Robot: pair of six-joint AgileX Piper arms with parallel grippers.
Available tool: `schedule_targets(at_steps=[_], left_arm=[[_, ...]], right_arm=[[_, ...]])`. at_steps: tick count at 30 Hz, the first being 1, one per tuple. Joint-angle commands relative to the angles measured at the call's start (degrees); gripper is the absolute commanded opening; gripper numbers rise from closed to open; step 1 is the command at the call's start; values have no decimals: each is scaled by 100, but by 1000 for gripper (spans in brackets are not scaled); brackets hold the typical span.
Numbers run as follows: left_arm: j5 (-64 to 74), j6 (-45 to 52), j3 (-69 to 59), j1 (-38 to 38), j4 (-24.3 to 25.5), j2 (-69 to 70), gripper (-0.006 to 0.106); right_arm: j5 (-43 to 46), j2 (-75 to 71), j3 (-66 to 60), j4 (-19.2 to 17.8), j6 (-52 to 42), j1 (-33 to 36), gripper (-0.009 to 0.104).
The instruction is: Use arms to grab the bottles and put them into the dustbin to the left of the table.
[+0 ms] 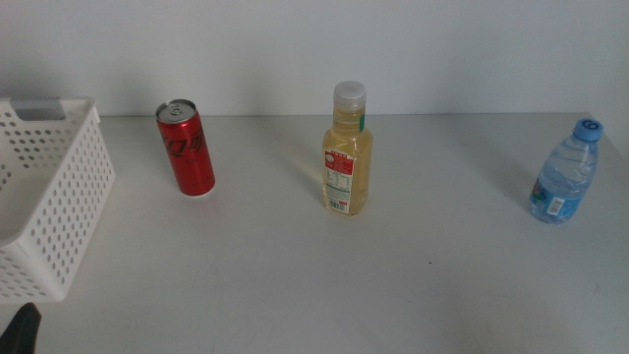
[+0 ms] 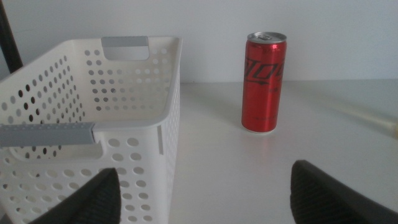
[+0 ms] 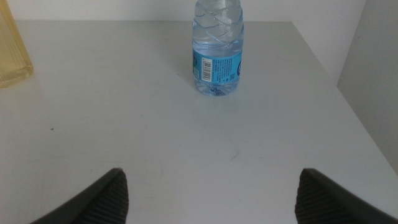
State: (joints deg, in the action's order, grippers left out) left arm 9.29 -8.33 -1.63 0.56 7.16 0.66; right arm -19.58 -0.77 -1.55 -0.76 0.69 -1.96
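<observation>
Dark jaws frame both wrist views, and in each they stand wide apart with nothing between them: the left tool [image 2: 202, 199] and the right tool [image 3: 211, 199] are both spread and empty, low at the near side of the worktop [image 1: 295, 285]. In the middle view only a black tip of the left tool [image 1: 22, 329] shows at the bottom edge by the basket; the right tool does not appear there at all.

From the left tool outward, the red can [image 2: 263, 82] stands upright ahead of the jaws and a little off their centre line, on the side away from the dustbin [image 2: 124, 93], which rises just beside that tool. The can's long axis is vertical, so a level approach with the jaws either side of its body looks the likely fit. From the right tool outward, the water bottle [image 3: 216, 53] stands upright almost straight ahead, near the worktop's right edge.

In the middle view the can [image 1: 187, 149] is nearest the dustbin [image 1: 59, 197] and the left arm, the water bottle [image 1: 565, 172] is nearest the right arm, and the yellow juice bottle [image 1: 347, 152] stands between them, well apart from both.

Much is cut off. The right wrist view loses the water bottle's cap and shows only a corner of the juice bottle [image 3: 13, 53]. The dustbin runs out of frame in both views that show it, so its floor is only partly seen.
</observation>
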Motion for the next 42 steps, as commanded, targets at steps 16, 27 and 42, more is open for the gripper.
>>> schedule_targets(at_steps=[16, 27, 42], left_arm=[[-2420, -59, -7, 251, -18, -1899, 93], [-5273, -59, -7, 1086, -19, -5117, 93], [-8467, 28, -16, 1074, -330, -8347, 93]], right_arm=[[414, -126, 46, -66, -30, -28, 73], [414, -126, 46, -66, -30, -28, 73], [414, -126, 46, -66, -30, -28, 73]])
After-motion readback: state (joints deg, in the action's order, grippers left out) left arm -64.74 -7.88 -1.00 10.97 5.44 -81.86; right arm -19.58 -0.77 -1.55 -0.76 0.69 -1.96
